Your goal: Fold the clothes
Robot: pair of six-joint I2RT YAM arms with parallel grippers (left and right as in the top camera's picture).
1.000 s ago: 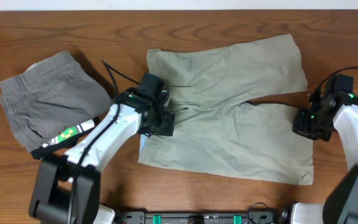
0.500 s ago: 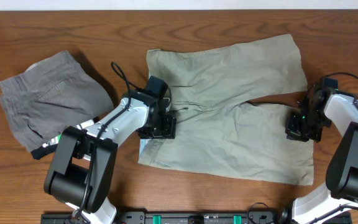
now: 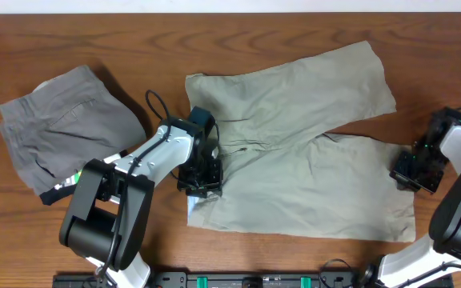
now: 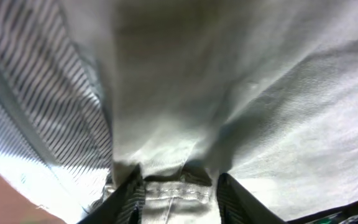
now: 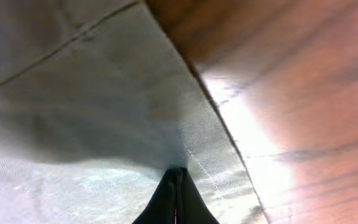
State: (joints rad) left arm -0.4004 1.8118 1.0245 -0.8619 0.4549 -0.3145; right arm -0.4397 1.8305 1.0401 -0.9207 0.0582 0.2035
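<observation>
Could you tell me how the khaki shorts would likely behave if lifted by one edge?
Probably floppy: the khaki shorts lie flat and wrinkled, so they should drape. Likely light, since the cloth looks thin.

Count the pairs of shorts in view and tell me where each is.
2. The khaki-green shorts lie spread out at centre; the darker grey shorts sit bunched at the left. Another could be hidden underneath, but nothing shows.

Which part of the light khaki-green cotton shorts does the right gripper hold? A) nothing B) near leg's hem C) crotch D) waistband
A: the right gripper is shut but empty, pressing on top of the khaki-green shorts, beside the brown wooden table.
</observation>
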